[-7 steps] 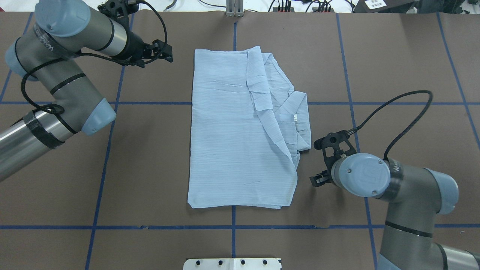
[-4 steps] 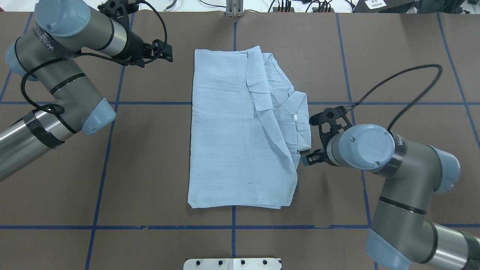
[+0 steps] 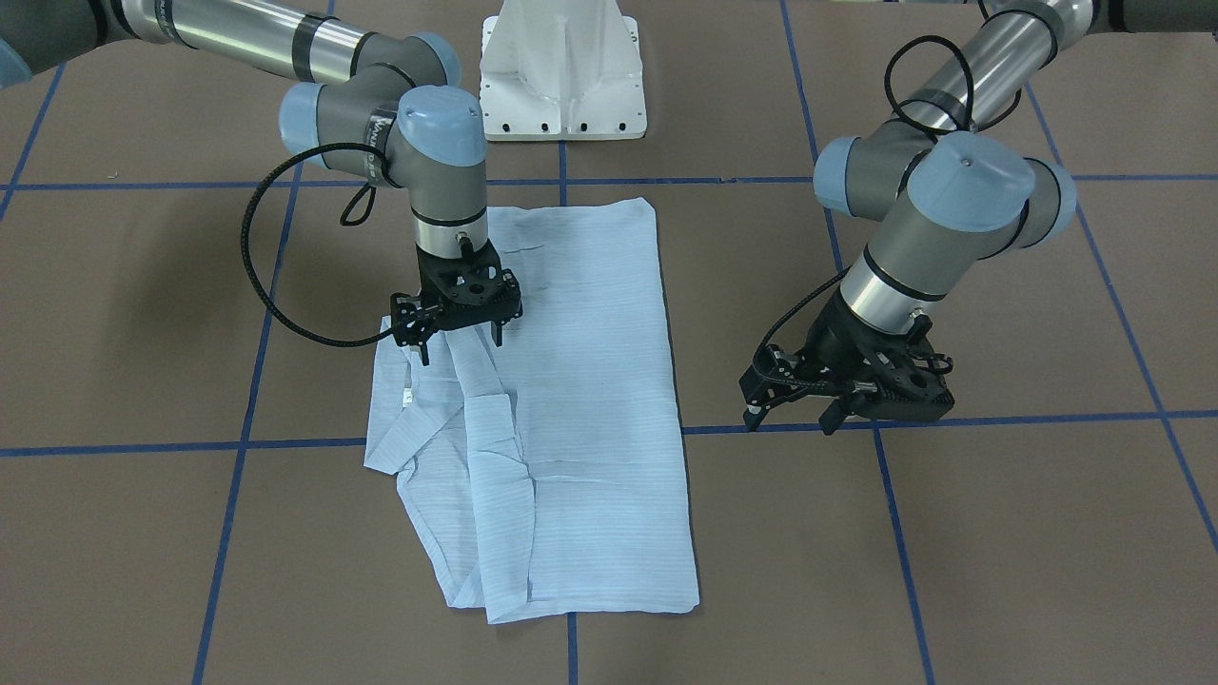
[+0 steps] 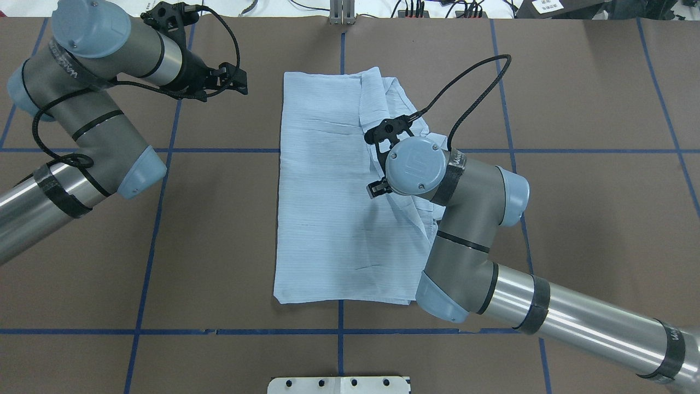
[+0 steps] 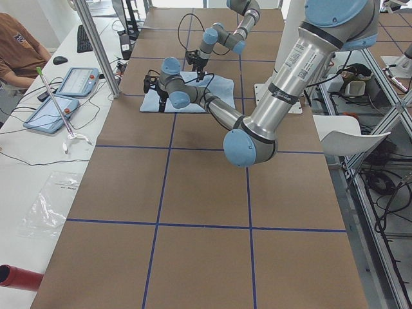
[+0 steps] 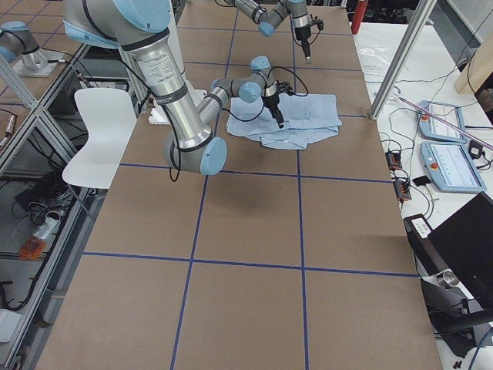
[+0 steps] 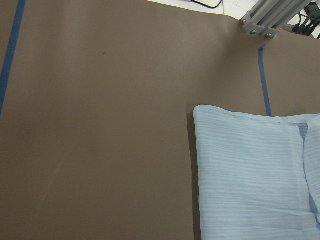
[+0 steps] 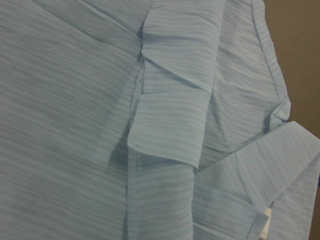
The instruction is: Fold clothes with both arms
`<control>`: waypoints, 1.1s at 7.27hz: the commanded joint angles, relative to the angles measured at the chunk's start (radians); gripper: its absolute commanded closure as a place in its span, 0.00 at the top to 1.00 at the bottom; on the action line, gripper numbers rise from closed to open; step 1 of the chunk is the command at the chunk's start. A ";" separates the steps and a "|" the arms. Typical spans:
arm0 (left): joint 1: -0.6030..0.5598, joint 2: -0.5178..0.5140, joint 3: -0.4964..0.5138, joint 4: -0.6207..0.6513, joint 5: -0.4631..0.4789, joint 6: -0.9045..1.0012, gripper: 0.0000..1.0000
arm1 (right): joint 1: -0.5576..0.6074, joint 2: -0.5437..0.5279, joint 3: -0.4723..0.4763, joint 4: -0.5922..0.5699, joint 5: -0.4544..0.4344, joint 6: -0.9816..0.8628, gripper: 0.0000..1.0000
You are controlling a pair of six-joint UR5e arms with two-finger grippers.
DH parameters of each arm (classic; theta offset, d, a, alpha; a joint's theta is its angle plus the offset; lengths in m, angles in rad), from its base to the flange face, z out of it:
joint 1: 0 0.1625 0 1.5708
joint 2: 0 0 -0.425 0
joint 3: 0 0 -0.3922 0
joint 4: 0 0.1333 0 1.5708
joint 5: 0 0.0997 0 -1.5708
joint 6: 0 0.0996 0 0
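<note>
Right pincer [image 3: 461, 348] now over shirt [image 4: 322, 219], spread, left pincer [image 3: 788, 424] spread, beside it

One shirt [image 4: 322, 208], centre frame. Two arms: left arm [image 4: 98, 117], right arm [image 4: 473, 191]. Two grippers: left gripper [image 3: 790, 420], right gripper [image 3: 461, 346]. One pedestal [image 3: 561, 86].

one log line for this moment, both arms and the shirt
shirt: partly folded, lying flat | right gripper: open, above shirt's folded-over side | left gripper: open, clear of shirt
</note>
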 commanded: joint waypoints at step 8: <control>0.021 -0.010 0.004 -0.002 0.000 -0.035 1.00 | 0.090 -0.087 -0.022 0.022 0.067 -0.132 1.00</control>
